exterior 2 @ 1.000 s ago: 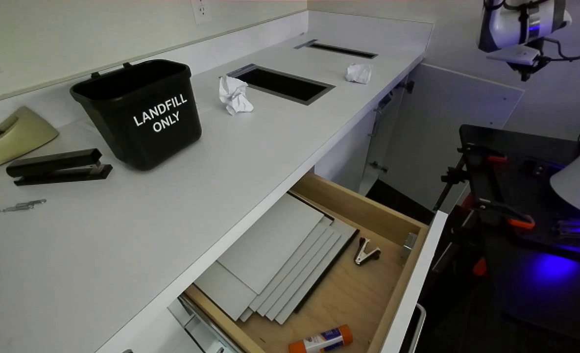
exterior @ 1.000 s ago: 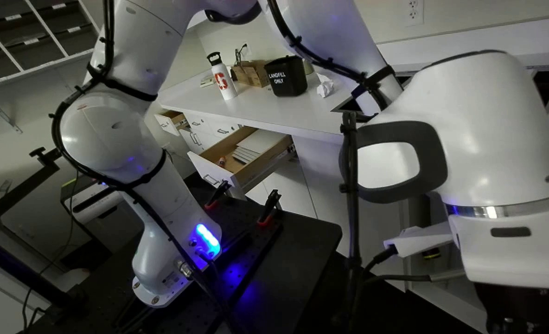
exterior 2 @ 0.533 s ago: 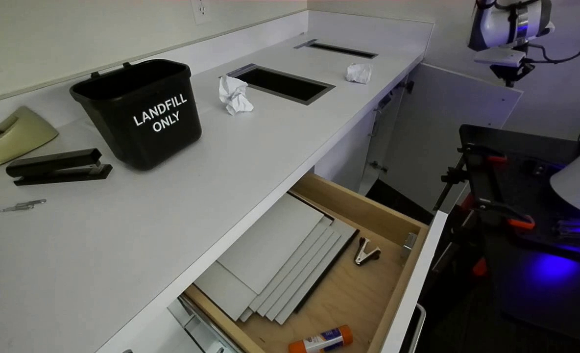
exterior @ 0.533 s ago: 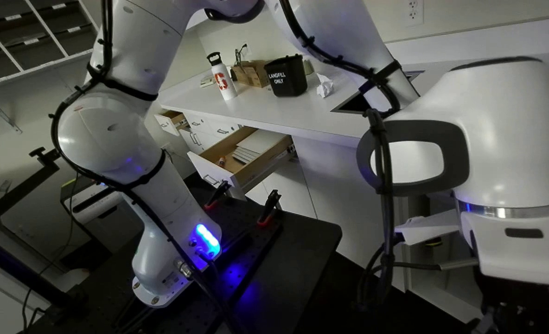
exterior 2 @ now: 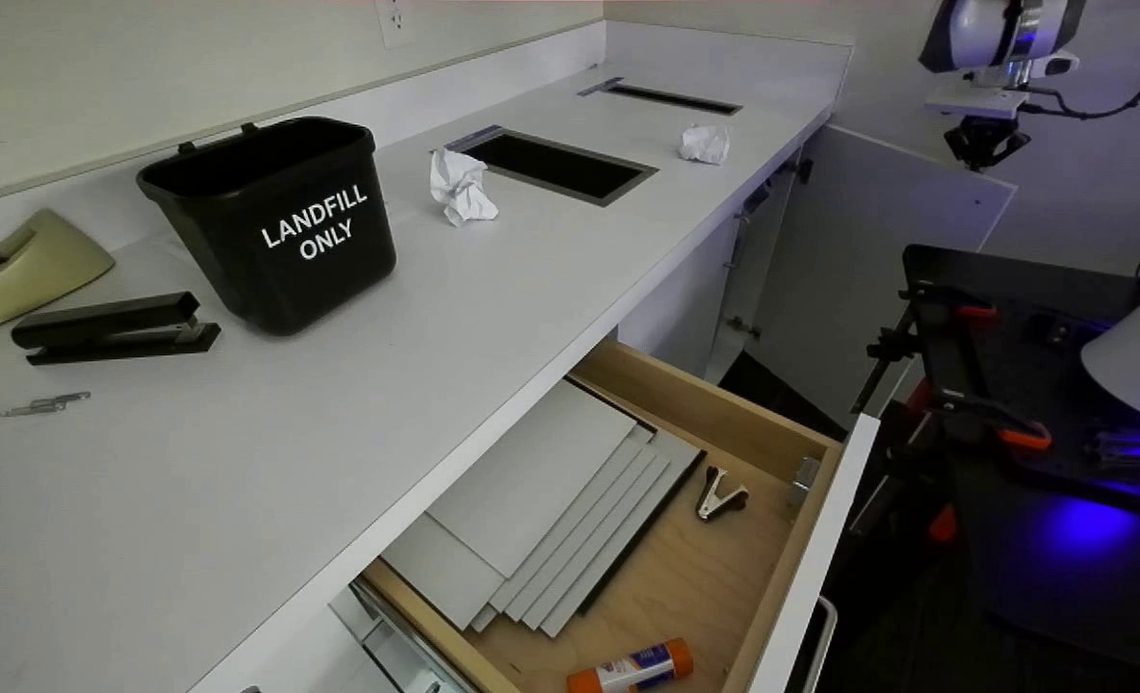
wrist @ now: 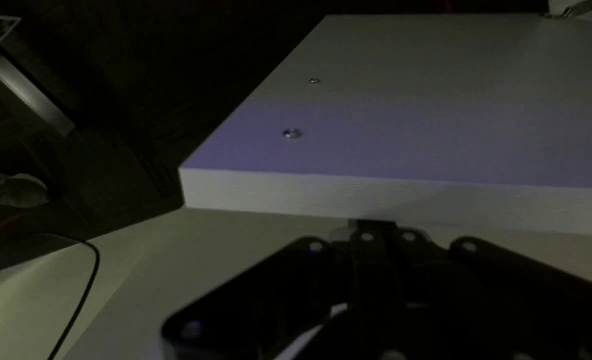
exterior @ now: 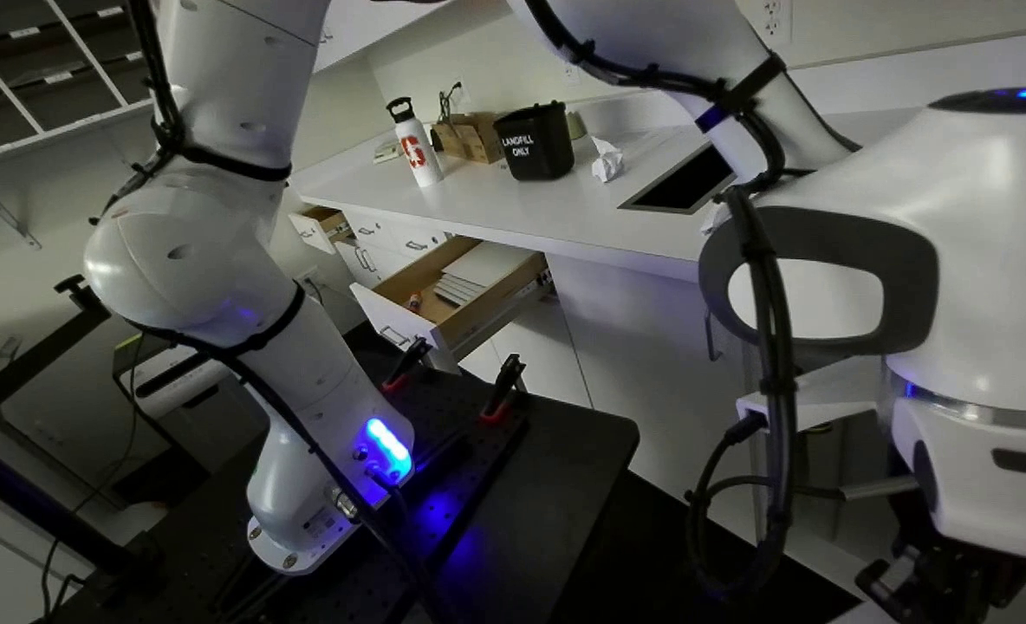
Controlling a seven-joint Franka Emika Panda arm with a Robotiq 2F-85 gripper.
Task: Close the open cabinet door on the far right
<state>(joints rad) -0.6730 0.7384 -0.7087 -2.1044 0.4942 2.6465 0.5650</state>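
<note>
"Spotted the cabinet door (wrist: 406, 115)?"
"Standing open, with its top edge just beside the pincer (wrist: 374, 228) in the wrist view."
"Gripping it?"
"Closed on itself; cannot tell whether touching."

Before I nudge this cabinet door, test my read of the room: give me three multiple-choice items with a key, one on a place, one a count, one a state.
1. Where is the glue stick?
A. Beside the stapler
B. In the open drawer
C. Inside the bin

2. How many crumpled papers show on the counter?
A. Two
B. Four
C. Five

3. How does the cabinet door stand?
A. Shut
B. Lying flat on the floor
C. Open

1 B: in an exterior view it lies on the wood inside. 2 A: an exterior view shows one nearer the camera, one farther along. 3 C: in an exterior view it is swung out, with hinges showing.
</note>
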